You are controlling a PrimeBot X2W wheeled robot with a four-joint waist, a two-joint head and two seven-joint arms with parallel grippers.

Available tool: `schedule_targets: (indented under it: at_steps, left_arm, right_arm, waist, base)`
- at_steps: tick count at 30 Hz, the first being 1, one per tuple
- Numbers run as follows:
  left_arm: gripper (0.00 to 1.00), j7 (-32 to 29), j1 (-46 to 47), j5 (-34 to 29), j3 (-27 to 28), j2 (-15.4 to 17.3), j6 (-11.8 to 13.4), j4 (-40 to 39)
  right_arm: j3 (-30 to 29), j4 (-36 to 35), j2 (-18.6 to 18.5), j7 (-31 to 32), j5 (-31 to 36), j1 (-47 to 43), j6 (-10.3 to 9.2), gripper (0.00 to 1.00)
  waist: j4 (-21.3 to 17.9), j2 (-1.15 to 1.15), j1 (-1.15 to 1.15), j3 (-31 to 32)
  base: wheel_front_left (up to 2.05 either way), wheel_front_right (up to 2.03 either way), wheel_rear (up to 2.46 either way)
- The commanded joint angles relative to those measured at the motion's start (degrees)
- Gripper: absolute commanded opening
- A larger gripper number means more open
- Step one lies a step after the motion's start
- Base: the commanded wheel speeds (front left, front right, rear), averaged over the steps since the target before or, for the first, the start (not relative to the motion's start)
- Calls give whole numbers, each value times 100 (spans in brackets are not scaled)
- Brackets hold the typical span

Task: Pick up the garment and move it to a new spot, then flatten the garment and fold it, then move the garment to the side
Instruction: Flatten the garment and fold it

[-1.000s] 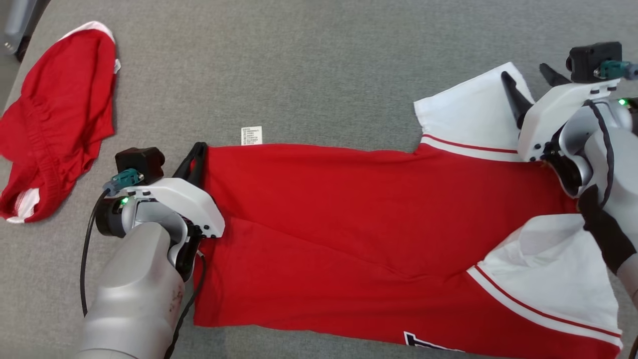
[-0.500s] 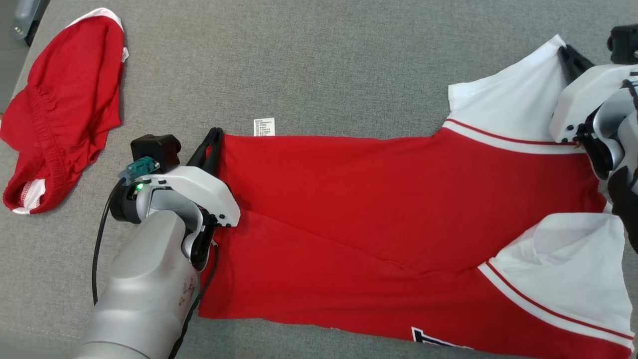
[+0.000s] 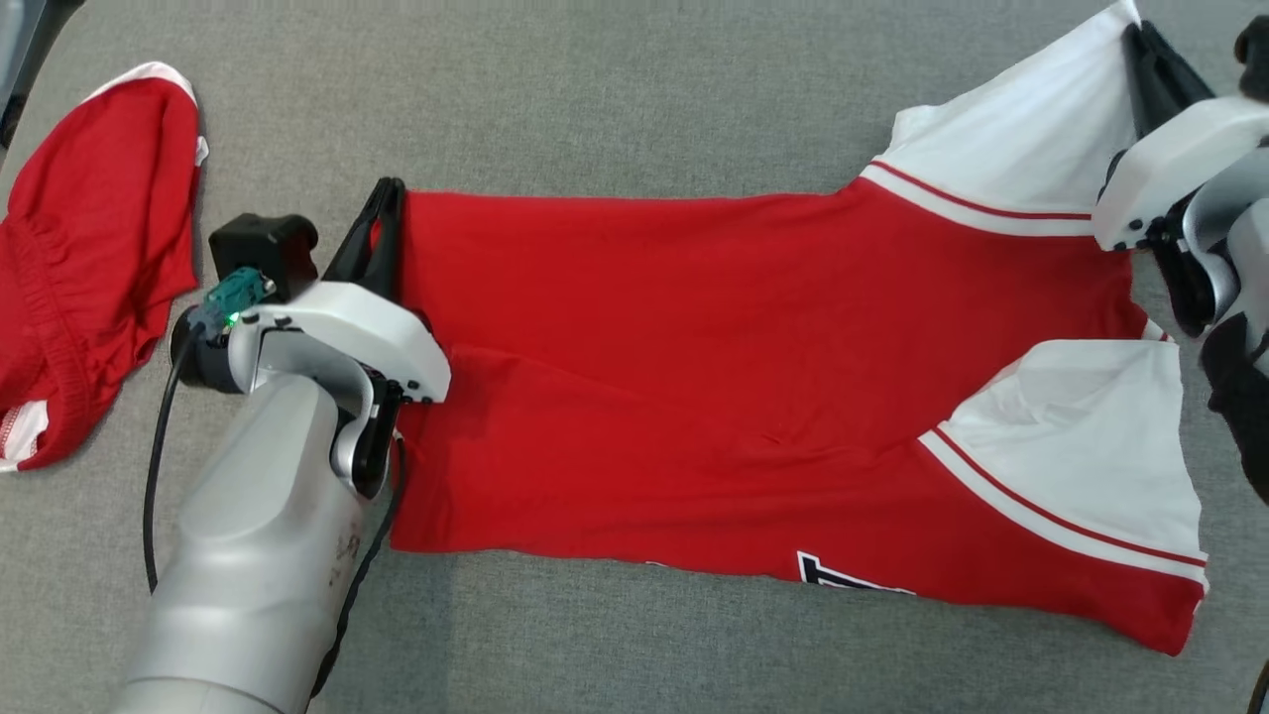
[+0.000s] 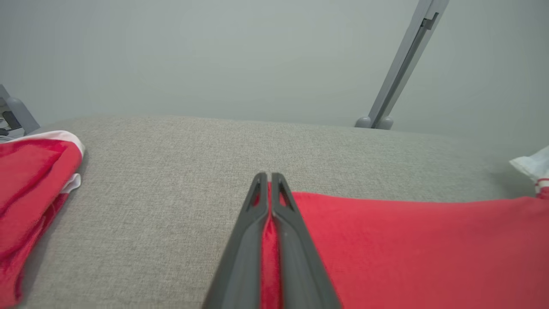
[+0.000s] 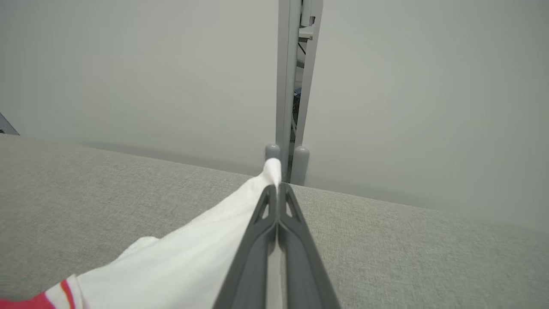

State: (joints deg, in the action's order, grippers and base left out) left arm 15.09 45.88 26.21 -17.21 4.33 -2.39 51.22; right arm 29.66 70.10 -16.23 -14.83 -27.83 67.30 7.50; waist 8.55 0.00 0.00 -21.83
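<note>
The garment (image 3: 714, 357) is a red shirt with white sleeves, spread across the grey surface. My left gripper (image 3: 387, 193) is shut on the garment's far left corner; in the left wrist view red cloth (image 4: 386, 249) sits pinched between the dark fingers (image 4: 240, 257). My right gripper (image 3: 1140, 40) at the upper right is shut on the tip of the far white sleeve (image 3: 1031, 149). The right wrist view shows that white cloth (image 5: 193, 262) clamped and poking past the fingertips (image 5: 296, 240). The near white sleeve (image 3: 1081, 446) lies flat at the right.
A second red garment (image 3: 79, 258) with white trim lies crumpled at the far left, also in the left wrist view (image 4: 30, 189). Grey frame posts (image 5: 287, 86) stand behind the table's far edge. Open grey surface lies beyond the shirt.
The right gripper went from open over the white sleeve to shut on its tip. Both grippers pulled the garment's far edge away, hiding the white label. The camera shifted.
</note>
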Motion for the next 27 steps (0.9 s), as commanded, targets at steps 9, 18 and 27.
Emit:
schedule_targets:
  at_steps: [9,18,27]
  left_arm:
    - [0,8,-1079,-293,516,138,-77,-351]
    - [0,8,-2109,-472,865,112,-137,-313]
    - [0,8,-2849,-580,1182,-17,-98,-329]
  right_arm:
    - [-743,-1738,-172,-42,-344,-1878,-2,0]
    - [-1097,-2664,124,-42,-448,-3749,-2,0]
    - [-1477,-2634,516,-44,-301,-4724,-2,0]
  waist:
    - [-422,0,0,770]
    - [-724,0,0,1291]
    - [-869,0,0,1611]
  base:
    - [0,0,0]
    - [0,0,0]
    - [0,0,0]
